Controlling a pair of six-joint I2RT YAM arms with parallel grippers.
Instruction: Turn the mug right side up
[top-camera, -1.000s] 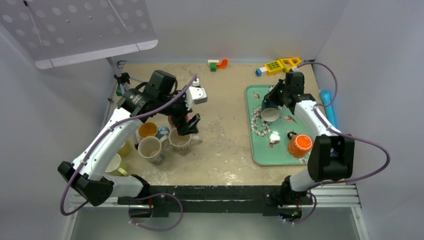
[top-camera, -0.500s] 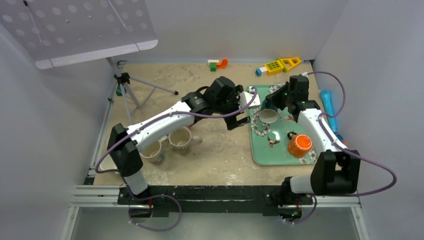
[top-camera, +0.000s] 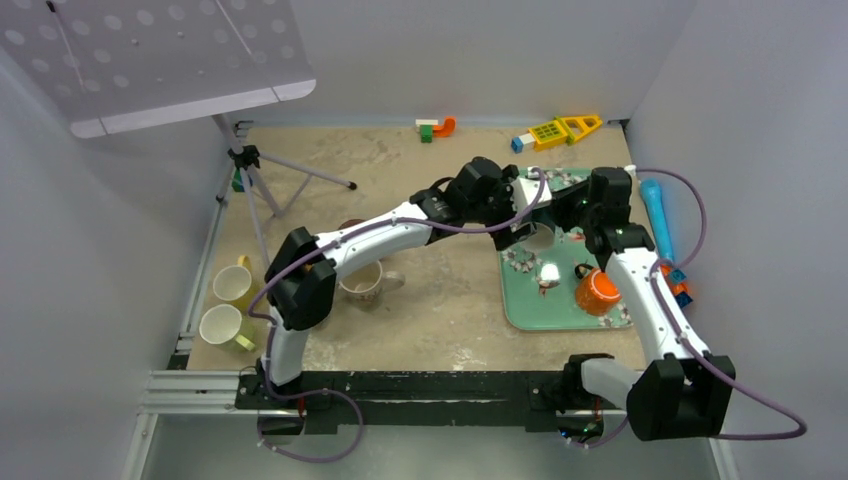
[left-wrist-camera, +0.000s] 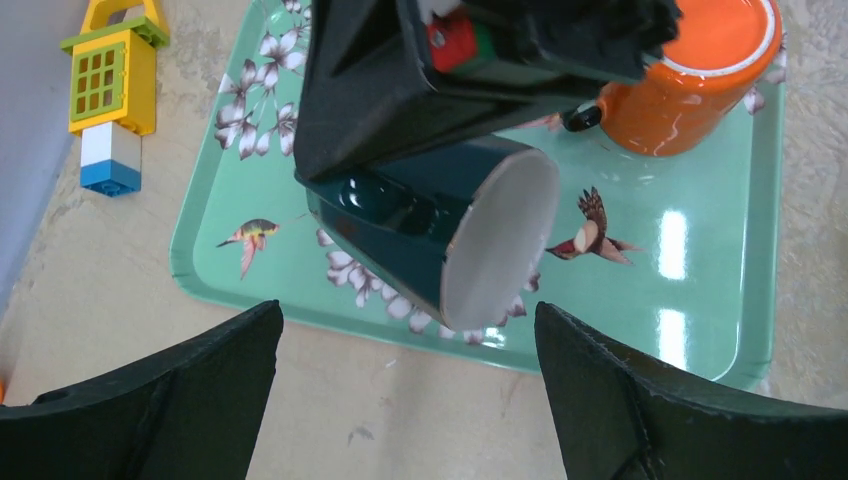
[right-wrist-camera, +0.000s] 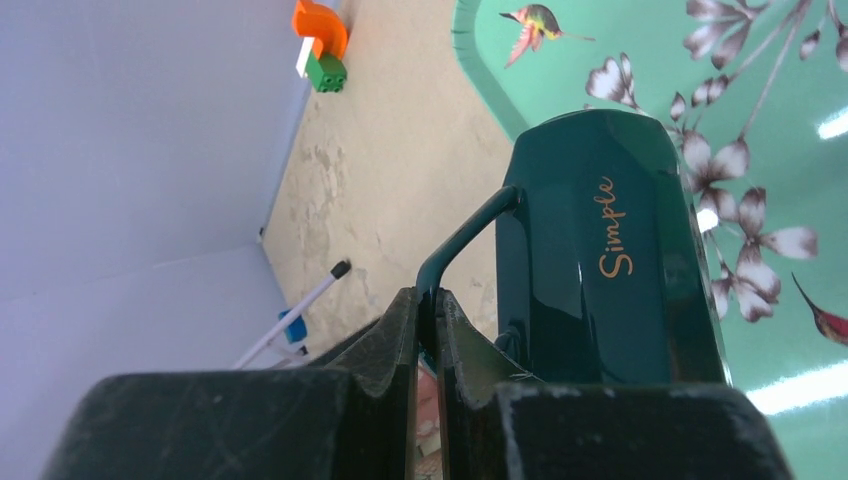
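Right jaws pinched on the handle of the green mug (right-wrist-camera: 600, 250), I'm holding it tipped sideways over the tray (left-wrist-camera: 700, 250) toward the bench's far right corner, left jaws spread wide facing its mouth, presumably to steady it upright.

Crowded over the far left corner of the tray (top-camera: 545, 315) by the right hand (right-wrist-camera: 428, 330), pinched on the handle of a tilted green mug (left-wrist-camera: 430, 240), and by the left hand (left-wrist-camera: 405, 400), spread wide just short of it. Blocked nearer on the tray by an orange mug (top-camera: 598, 290). Open across bare desk (top-camera: 450, 300) between tray and beige mug (top-camera: 362, 283). Hemmed at the left edge by a tripod (top-camera: 262, 185) and two pale mugs (top-camera: 232, 285).
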